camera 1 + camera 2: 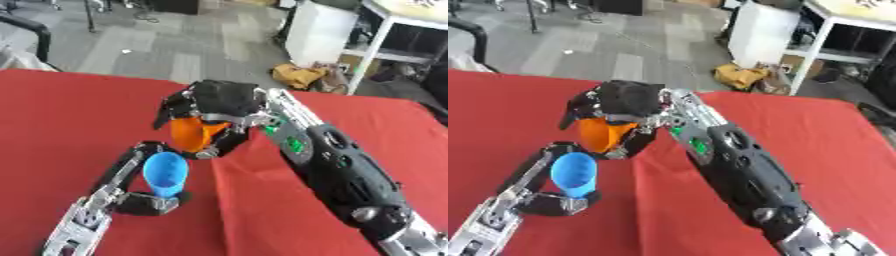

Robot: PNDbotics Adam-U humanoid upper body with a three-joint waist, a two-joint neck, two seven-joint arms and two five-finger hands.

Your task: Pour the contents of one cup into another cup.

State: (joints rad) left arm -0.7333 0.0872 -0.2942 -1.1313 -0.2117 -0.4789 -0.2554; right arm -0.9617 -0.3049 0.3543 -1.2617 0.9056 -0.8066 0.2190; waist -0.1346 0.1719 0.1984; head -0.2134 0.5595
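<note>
I hold the orange cup (191, 134) in my right hand (223, 102), the fingers curled around it from above, and it is tipped with its mouth down and toward the blue cup (165, 173). My left hand (150, 202) grips the blue cup low at its base, fingers closed round it, and keeps it lifted over the red worktop (61, 115) with the mouth turned up to the orange one. The two cups are almost touching. I judge the pouring is under way or near its end; I cannot see any contents. What remains is to put the orange cup upright and set both down.
</note>
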